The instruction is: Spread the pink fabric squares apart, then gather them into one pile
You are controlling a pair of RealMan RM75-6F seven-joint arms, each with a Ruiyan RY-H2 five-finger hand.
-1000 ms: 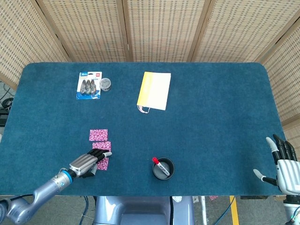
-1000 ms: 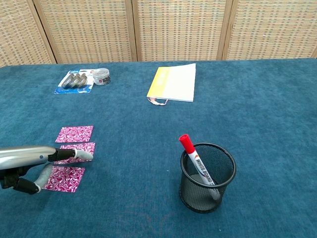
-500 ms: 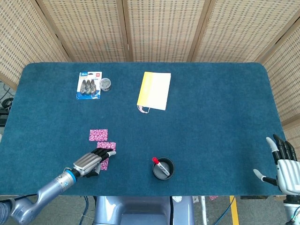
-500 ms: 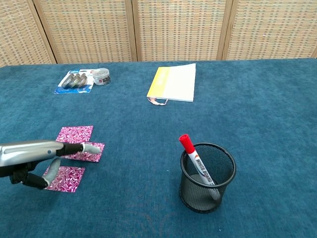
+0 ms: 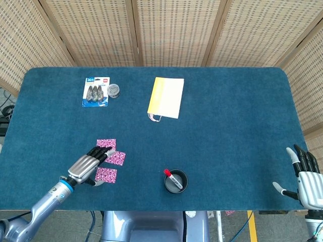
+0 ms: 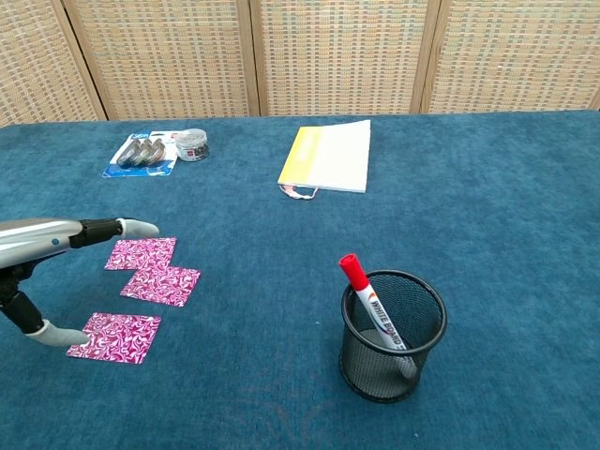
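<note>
At the lower right corner of the head view we see our right hand [image 5: 304,176] past the table edge, fingers spread and upright, holding nothing. Just inside the lower edge stands the mesh pen cup [image 5: 175,181] with a red-capped marker [image 6: 376,310] leaning in it.

In the lower left, our left hand [image 5: 87,167] hovers palm down, fingers stretched out and apart, gripping nothing (in the chest view the silver back of the hand, a finger and the thumb show at the left edge). The three pink fabric squares [image 6: 159,286] lie by it: the nearest square [image 5: 106,175] sits just right of the thumb, the middle square [image 5: 117,158] lies beyond the fingertips toward the right, and the farthest square [image 5: 106,143] lies just above them. The middle and farthest squares meet at a corner; the nearest lies apart.

Further up the blue table [image 5: 227,116], a yellow-edged notebook [image 5: 166,97] lies near centre, and a blister pack [image 5: 95,92] with a small round tin [image 5: 114,90] beside it sits upper left.
</note>
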